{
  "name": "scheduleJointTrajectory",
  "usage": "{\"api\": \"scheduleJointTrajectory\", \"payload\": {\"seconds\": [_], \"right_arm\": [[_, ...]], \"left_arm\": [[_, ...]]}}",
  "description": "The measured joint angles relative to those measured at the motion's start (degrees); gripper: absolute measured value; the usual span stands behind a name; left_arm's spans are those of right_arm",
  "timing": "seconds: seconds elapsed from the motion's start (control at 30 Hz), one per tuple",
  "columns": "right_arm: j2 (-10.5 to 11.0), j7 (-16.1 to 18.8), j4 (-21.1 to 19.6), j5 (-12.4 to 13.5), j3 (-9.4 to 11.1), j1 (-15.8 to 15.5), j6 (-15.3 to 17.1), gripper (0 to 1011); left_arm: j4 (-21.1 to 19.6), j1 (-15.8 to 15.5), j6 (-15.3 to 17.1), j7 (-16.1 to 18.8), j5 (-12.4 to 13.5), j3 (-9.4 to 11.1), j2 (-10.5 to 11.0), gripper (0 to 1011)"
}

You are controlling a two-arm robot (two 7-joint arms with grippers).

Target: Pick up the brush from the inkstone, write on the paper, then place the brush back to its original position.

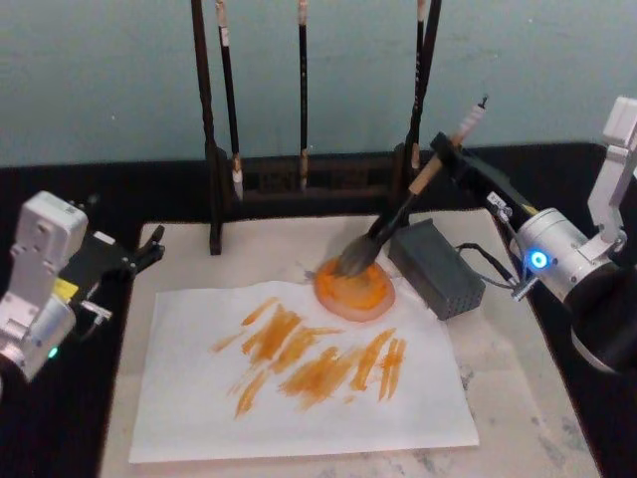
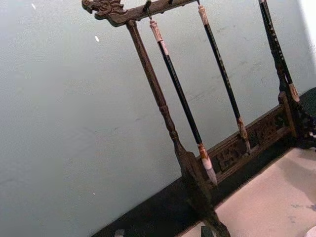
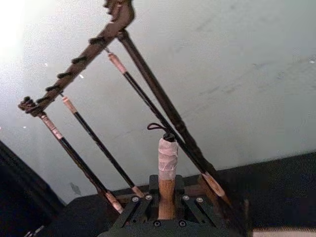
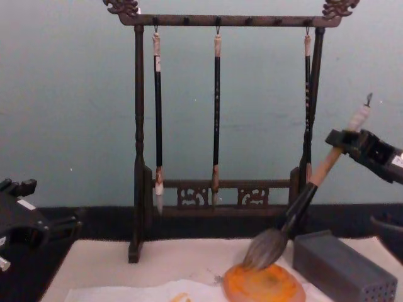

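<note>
The brush (image 1: pixel 398 214) leans steeply, its bushy bristles resting on the round orange inkstone (image 1: pixel 373 297) at the paper's far right corner. My right gripper (image 1: pixel 445 154) is shut on the tan handle just below the white wrapped end. The chest view has the brush (image 4: pixel 302 201) slanting down into the inkstone (image 4: pixel 264 286), gripped by the right gripper (image 4: pixel 343 141). The wrapped end of the brush (image 3: pixel 167 160) rises between the jaws in the right wrist view. The white paper (image 1: pixel 199 418) carries several orange strokes. My left gripper (image 1: pixel 149 251) is parked open at the mat's left edge.
A dark wooden rack (image 1: pixel 212 149) with three thin hanging brushes stands behind the inkstone, close to the held brush's handle. A grey holed block (image 1: pixel 438 267) sits right beside the inkstone. The beige felt mat (image 1: pixel 518 398) lies under the paper on a black table.
</note>
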Motion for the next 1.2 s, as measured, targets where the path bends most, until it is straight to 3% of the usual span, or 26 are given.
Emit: {"api": "scheduleJointTrajectory", "payload": {"seconds": [0.6,1.2], "right_arm": [[-1.31,-2.77,1.56,4.29,1.10,-1.07,0.14,176],[-1.29,-4.66,2.83,9.91,0.18,-0.76,3.09,176]], "left_arm": [[0.00,0.00,0.00,0.00,0.00,0.00,0.00,1001],[0.00,0.00,0.00,0.00,0.00,0.00,0.00,1001]]}}
